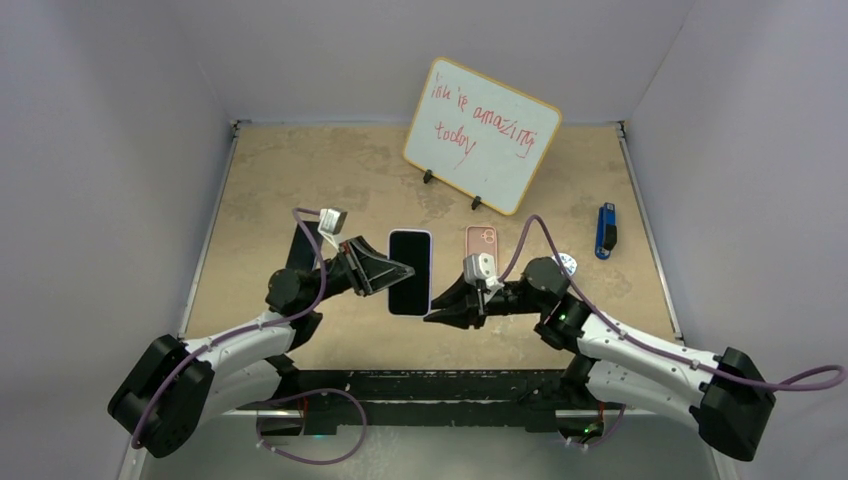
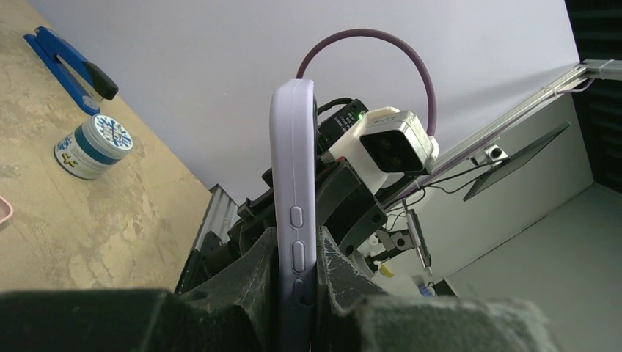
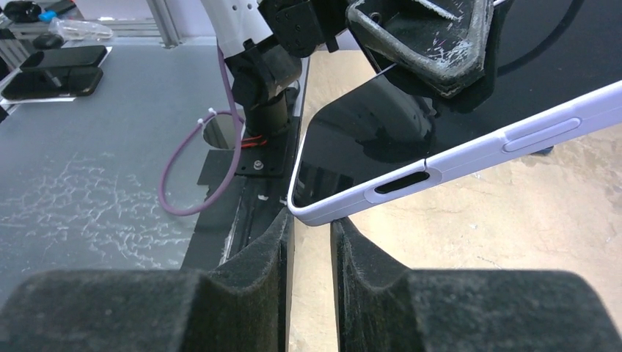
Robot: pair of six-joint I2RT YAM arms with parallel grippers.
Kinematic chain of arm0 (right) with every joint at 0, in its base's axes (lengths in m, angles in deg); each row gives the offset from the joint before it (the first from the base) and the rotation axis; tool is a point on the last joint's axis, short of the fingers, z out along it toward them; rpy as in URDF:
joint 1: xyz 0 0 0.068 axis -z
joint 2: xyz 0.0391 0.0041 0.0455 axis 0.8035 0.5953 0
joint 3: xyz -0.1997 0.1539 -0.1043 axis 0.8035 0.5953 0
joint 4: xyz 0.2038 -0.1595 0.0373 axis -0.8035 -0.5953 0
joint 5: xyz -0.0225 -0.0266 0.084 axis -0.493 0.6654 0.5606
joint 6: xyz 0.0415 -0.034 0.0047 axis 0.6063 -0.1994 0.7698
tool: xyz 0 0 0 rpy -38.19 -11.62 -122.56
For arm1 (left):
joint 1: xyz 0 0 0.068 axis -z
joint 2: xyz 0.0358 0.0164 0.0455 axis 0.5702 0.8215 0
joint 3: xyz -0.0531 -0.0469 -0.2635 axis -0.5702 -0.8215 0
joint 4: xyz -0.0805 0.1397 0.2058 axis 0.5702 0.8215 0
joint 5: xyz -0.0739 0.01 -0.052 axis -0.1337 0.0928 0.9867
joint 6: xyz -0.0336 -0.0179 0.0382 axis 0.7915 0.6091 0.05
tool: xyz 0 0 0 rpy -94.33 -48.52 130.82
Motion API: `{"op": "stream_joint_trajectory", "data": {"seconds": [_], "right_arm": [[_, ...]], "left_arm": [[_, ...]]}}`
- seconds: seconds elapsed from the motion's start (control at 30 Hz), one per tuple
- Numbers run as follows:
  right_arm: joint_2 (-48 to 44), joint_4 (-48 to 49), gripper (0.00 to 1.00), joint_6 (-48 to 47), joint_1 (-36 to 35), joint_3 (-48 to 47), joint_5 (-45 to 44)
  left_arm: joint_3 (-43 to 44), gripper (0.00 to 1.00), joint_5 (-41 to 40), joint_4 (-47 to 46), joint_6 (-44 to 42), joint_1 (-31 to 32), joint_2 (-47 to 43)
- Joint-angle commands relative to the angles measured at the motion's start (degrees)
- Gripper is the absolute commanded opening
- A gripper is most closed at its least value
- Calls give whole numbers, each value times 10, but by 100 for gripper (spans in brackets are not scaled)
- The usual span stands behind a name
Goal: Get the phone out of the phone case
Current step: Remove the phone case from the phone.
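A phone with a black screen (image 1: 410, 272) sits in a lavender case and is held in the air above the table, screen up in the top view. My left gripper (image 1: 392, 270) is shut on its left long edge; in the left wrist view the case's side (image 2: 293, 169) with its buttons stands upright between my jaws (image 2: 297, 253). My right gripper (image 1: 432, 316) is at the phone's near right corner. In the right wrist view the jaws (image 3: 312, 220) stand narrowly apart, and the case's corner (image 3: 323, 213) sits just at their tips. The screen (image 3: 411, 110) fills the upper right.
A whiteboard (image 1: 482, 135) with red writing stands at the back. A pink phone or case (image 1: 481, 240) lies flat behind my right gripper. A small round tin (image 1: 566, 263) (image 2: 94, 145) and a blue tool (image 1: 606, 230) (image 2: 70, 70) lie at the right.
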Motion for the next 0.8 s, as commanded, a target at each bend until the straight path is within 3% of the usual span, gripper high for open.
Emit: {"op": "stream_joint_trajectory", "data": {"seconds": [0.0,0.1,0.27,0.33,0.53,0.77], "right_arm": [[22,-17,0,-37,11,-32,-47],[29,-11,1,8,12,-35,-55],[22,41,29,76,12,-17,-15],[15,65,35,100,12,-5,-13],[13,88,38,126,12,4,-1],[28,80,50,112,13,3,49]], "left_arm": [[23,0,8,-76,40,8,-12],[22,0,7,-68,26,8,-18],[30,0,-17,45,-66,8,-53],[33,0,-28,80,-91,8,-65],[40,0,-29,90,-100,8,-62],[39,0,-37,90,-106,8,-64]]}}
